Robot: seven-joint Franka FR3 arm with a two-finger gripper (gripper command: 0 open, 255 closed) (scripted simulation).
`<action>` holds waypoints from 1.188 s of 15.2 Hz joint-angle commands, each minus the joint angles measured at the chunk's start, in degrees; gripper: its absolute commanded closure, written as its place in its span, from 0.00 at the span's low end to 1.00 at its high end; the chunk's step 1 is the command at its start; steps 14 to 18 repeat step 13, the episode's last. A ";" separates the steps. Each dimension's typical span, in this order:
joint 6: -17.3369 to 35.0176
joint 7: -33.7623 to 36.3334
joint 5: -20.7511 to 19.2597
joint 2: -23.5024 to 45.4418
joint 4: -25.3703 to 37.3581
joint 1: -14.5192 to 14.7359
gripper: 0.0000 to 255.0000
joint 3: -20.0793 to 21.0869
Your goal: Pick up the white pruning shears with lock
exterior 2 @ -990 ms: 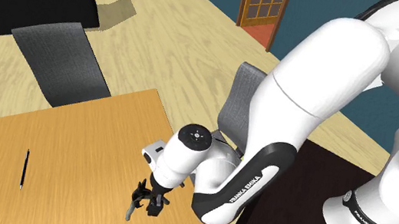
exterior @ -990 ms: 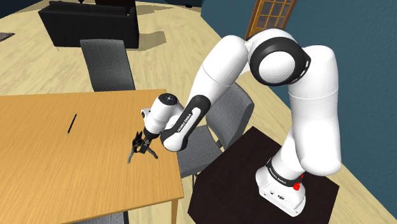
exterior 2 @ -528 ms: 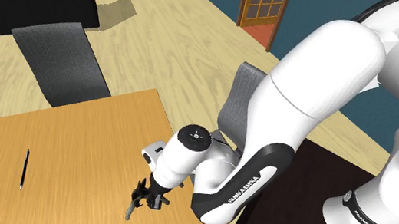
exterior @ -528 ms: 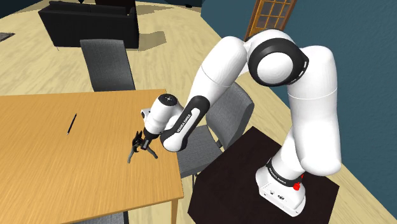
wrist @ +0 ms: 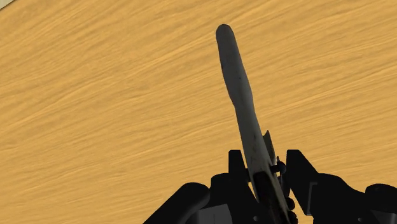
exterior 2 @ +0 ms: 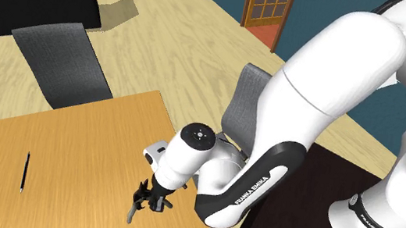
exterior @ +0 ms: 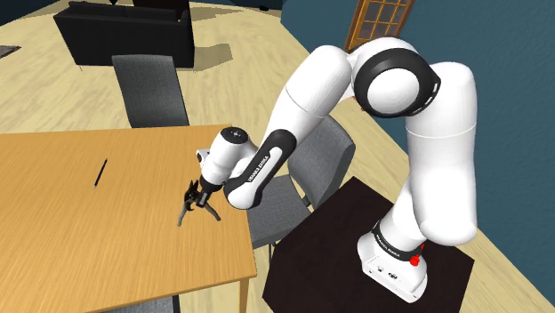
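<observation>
The gripper [exterior: 197,201] hangs low over the orange wood-grain surface [exterior: 89,240], near the surface's edge towards the stand [exterior: 331,242], which sits between 3 and 4 o'clock from it in the shoulder view. It is clamped on the pruning shears [exterior: 184,215], which are drawn pale grey with dark parts rather than white. In the wrist view the two black fingers [wrist: 236,167] stand on either side of the shears' [wrist: 239,89] near end, and one long grey handle runs straight out ahead of the gripper [wrist: 266,173] over the bare surface [wrist: 95,95]. In the shoulder view that handle slants down towards 7 o'clock from the gripper. In the second exterior view the shears [exterior 2: 132,216] slant the same way below the gripper [exterior 2: 151,201]. Whether the handle's tip touches the surface I cannot tell. A thin dark pen [exterior: 100,172] lies flat on the surface well apart from the gripper, between 9 and 10 o'clock from it in the shoulder view; it also shows in the second exterior view [exterior 2: 25,171]. Beyond the surface, a grey chair [exterior: 149,89] stands at 11 o'clock from the gripper and a black sofa [exterior: 124,31] farther along the same line. A second grey chair [exterior: 307,169] stands between the surface and the stand.
</observation>
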 commanded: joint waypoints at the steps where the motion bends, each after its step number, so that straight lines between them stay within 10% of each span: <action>1: -1.16 -0.08 0.15 -1.64 -0.49 -0.39 1.00 0.45; 18: -7.31 -0.84 1.44 -8.94 -1.69 -2.35 1.00 2.73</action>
